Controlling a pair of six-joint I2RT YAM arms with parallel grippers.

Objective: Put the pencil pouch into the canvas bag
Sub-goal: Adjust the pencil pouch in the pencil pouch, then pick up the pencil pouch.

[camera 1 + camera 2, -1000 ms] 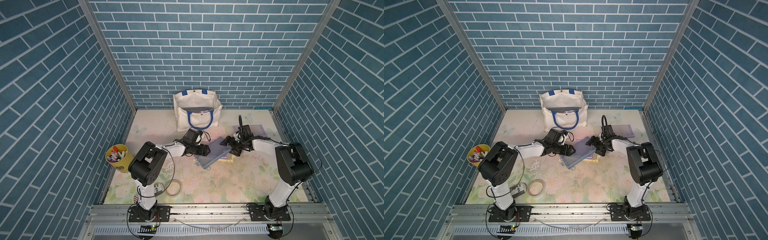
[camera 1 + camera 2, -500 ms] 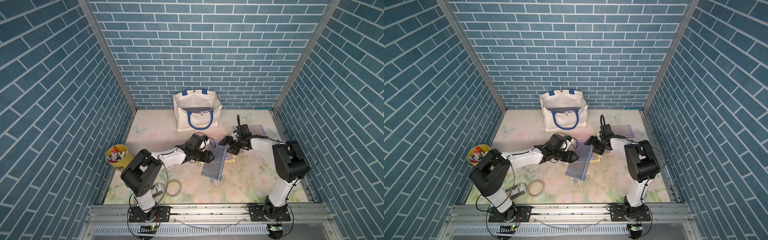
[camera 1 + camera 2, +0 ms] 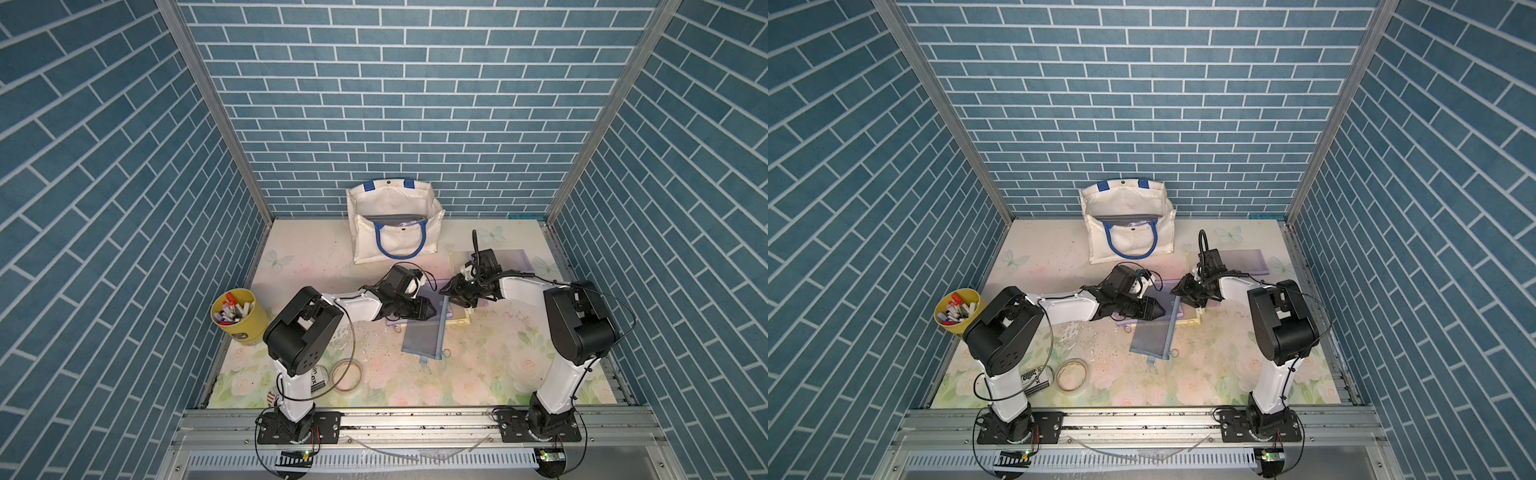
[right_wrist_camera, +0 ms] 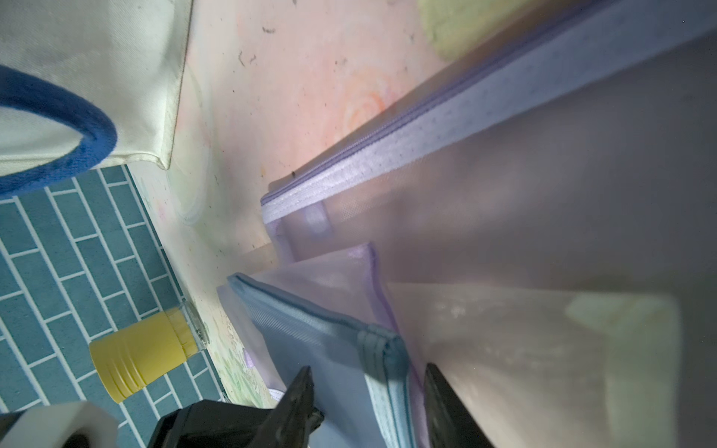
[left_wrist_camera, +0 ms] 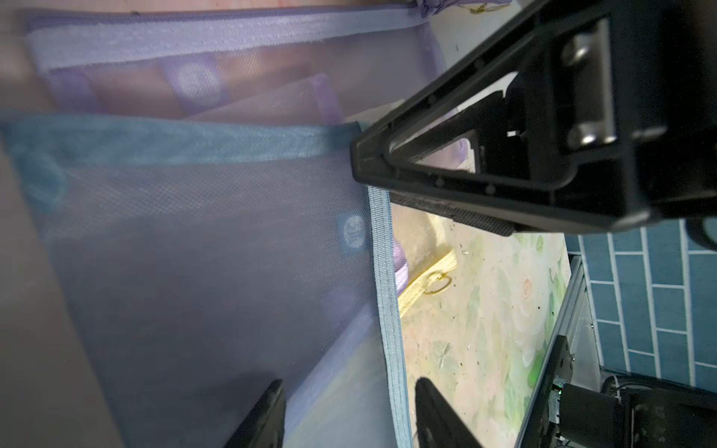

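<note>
Pencil pouch (image 3: 422,338) newly lengthwise; left claw (image 5: 349,391) and right claw (image 4: 368,384) agape astride its blurred, partly hidden top edge

Canvas bag (image 3: 365,245) contents indistinct

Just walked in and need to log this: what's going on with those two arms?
Both arms are at the flat blue mesh pouch, which lies mid-table partly over a purple mesh pouch and a yellow pouch. The left gripper and right gripper meet at its far end, each with jaws apart straddling an edge of the mesh; neither looks clamped yet. The off-white canvas tote bag with blue handles stands open by the back wall, without this pouch in it.
</note>
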